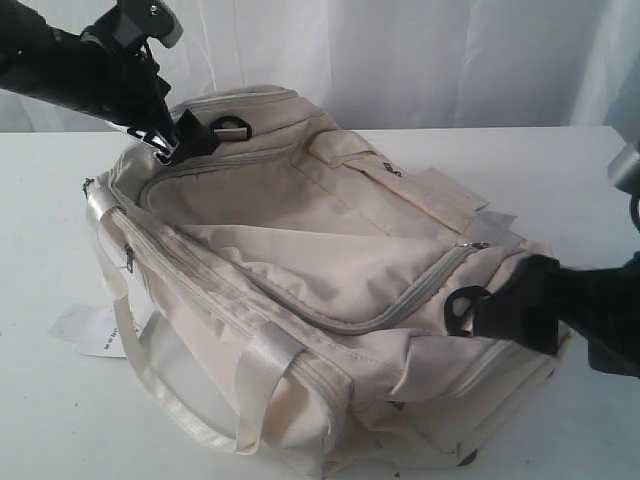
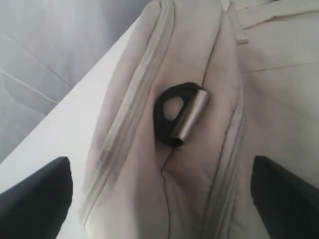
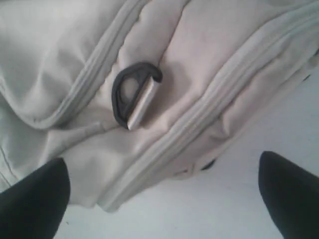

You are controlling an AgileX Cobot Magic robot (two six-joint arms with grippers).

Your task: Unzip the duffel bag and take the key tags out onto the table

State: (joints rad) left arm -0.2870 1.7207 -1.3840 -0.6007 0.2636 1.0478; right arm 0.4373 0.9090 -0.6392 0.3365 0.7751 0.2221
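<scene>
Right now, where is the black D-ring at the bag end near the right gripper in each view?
Exterior view: D-ring, lower right, on the duffel bag's end.
Left wrist view: not in it; the other D-ring shows there.
Right wrist view: left of centre, upper half.
Shared landmark: the bag's grey zippers.
</scene>
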